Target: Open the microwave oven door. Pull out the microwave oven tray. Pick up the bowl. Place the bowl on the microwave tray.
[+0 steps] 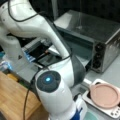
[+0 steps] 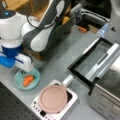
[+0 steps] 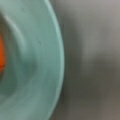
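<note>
arm: elbow folded high, wrist pointing straight down over the bowl [image 2: 26, 79] at a front view's lower left; in a front view the white forearm fills the middle and hides most of the scene
tool: [image 2: 22, 65] white/blue body sits right at the bowl's upper rim; fingers barely visible, can't tell if open or closed, can't tell if it touches the bowl
bowl: light teal, round, smooth, on the grey worktop [image 2: 57, 57]; wrist view shows only its rim and inner wall [image 3: 42, 62] at very close range
bowl contents: orange carrot-like piece [image 2: 28, 80] lying inside
microwave oven: [image 1: 100, 37] silver box, black knobs stacked down its front side
microwave oven door: [image 2: 92, 58] folded down flat, dark glass in metal frame, bar handle along it
microwave oven tray: can't pick it out
pink plate: [image 2: 53, 98] on a white base [image 2: 71, 105], between bowl and oven, just beside the open door's corner
</note>
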